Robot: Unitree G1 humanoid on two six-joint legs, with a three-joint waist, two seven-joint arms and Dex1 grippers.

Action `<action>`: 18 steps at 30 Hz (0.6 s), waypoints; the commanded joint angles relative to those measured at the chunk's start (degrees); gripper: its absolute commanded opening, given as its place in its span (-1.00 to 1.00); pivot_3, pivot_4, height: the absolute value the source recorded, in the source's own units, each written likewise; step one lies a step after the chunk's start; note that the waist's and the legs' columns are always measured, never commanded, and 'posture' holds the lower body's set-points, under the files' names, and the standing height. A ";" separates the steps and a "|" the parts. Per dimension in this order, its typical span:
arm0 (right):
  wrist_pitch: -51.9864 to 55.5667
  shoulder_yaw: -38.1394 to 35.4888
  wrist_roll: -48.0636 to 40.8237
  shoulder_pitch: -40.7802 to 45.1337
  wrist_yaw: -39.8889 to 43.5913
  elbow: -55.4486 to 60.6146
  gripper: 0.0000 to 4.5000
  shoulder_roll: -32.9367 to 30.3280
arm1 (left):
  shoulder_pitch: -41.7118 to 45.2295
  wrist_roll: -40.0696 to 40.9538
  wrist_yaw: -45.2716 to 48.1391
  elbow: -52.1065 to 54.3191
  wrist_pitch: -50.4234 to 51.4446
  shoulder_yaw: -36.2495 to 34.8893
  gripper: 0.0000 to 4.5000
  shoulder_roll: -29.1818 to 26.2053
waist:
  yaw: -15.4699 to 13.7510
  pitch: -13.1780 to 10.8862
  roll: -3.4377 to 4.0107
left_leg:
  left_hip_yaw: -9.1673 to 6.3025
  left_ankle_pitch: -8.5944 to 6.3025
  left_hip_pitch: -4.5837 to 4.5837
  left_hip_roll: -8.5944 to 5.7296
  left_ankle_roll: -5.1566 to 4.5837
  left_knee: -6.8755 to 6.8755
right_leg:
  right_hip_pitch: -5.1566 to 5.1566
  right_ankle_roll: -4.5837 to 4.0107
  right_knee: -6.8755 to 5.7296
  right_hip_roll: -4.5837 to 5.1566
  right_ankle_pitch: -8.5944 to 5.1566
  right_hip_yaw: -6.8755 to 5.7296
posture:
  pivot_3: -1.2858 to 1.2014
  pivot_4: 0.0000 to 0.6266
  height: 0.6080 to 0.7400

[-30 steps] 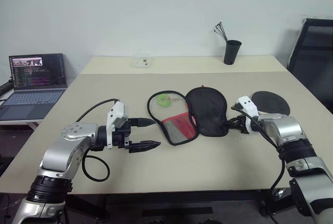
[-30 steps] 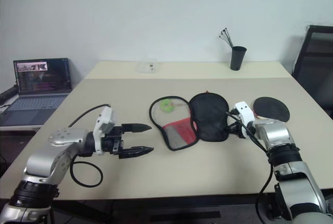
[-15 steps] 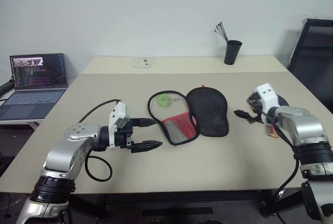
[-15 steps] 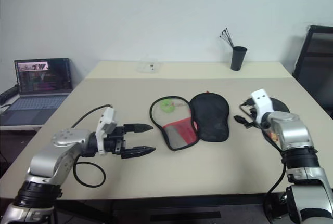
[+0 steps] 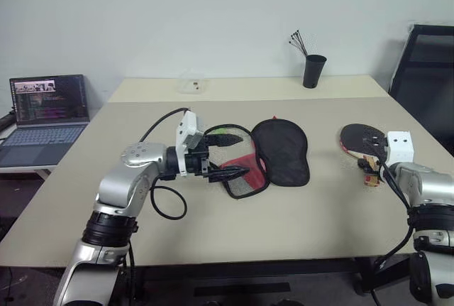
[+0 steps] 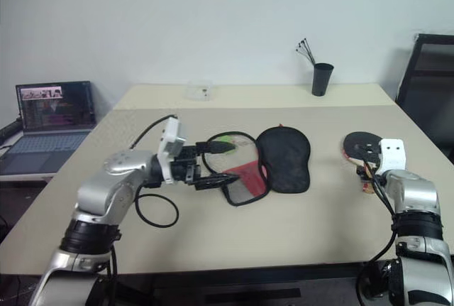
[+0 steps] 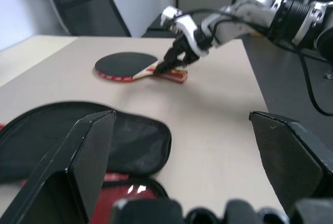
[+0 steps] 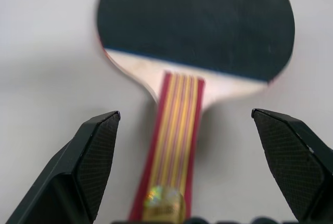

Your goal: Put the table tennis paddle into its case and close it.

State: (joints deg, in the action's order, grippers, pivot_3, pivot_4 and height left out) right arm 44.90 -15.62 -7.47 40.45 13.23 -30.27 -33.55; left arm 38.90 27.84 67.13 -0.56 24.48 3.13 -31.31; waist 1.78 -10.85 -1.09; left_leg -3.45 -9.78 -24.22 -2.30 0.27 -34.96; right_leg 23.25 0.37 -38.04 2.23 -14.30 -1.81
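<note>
Paddle flat on table, outside unzipped empty case; both tools released.

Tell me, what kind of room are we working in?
Probably an office or lab: a pale table, an open laptop on a side desk, a black pen cup and a dark office chair.

Case mid-table (lying open); paddle well right of it; cup behind.

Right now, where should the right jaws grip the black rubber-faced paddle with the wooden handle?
Probably on the striped wooden handle of the paddle, from its butt end. It lies flat, handle toward the open right gripper, jaws already either side.
</note>
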 commanded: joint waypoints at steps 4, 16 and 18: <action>-6.45 0.35 0.52 4.28 -0.58 -9.40 0.98 0.11 | 2.29 -0.90 0.54 -1.39 -2.65 0.55 1.00 0.82 | 0.09 -0.01 -0.01 | 0.33 0.00 0.22 0.02 -0.01 0.01 | -0.06 0.09 -0.04 -0.06 0.05 0.51 | 0.03 -0.52 1.00; -15.58 4.22 3.16 14.70 3.34 -28.57 0.98 -0.60 | 1.17 -1.41 0.10 -1.06 -3.09 0.13 1.00 0.37 | 0.32 -0.01 -0.03 | 0.68 0.00 0.41 0.02 -0.04 -0.03 | -0.06 0.46 0.05 -0.12 0.29 1.25 | 0.03 -0.52 1.00; -16.57 4.68 3.50 15.95 3.67 -31.05 0.98 -0.48 | 0.93 -1.43 -0.06 -0.87 -3.09 0.03 1.00 0.23 | 0.37 -0.01 -0.02 | 0.68 -0.01 0.41 0.03 -0.04 -0.03 | -0.06 0.46 0.05 -0.12 0.29 1.26 | 0.03 -0.52 1.00</action>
State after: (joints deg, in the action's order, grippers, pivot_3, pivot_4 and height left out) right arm 29.86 -11.54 -4.47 54.94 16.28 -60.12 -33.72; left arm 39.53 26.24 67.00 -2.91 22.09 4.32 -30.48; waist 2.14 -10.86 -1.11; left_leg -2.76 -9.78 -23.81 -2.27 0.23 -34.98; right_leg 23.19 0.82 -37.99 2.11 -14.01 -0.54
